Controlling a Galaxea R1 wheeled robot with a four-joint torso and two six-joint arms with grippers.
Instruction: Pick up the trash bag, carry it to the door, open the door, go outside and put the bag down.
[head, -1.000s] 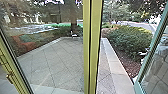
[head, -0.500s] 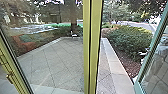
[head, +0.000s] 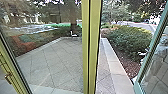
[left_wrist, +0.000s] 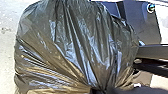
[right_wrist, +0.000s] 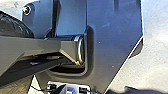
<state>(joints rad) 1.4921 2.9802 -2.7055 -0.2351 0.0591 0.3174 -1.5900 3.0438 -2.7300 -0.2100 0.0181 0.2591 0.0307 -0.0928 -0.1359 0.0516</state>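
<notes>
The dark, shiny trash bag looms large in the left wrist view, its folds drawn together at the low middle. There my left gripper is shut on the gathered plastic. Low in the right wrist view is my right gripper; how it stands cannot be made out. A glass door with a yellow-green frame fills the left of the head view, and a second door leaf stands swung aside at the right, with an opening between them.
Beyond the opening are a pale stone curb, paving and a green bush in a mulch bed. A road runs behind. A door handle is at the far left, and a frame post stands near the middle.
The head view has shifted slightly, with the door frames a little farther left in it; the camera has moved a little.
</notes>
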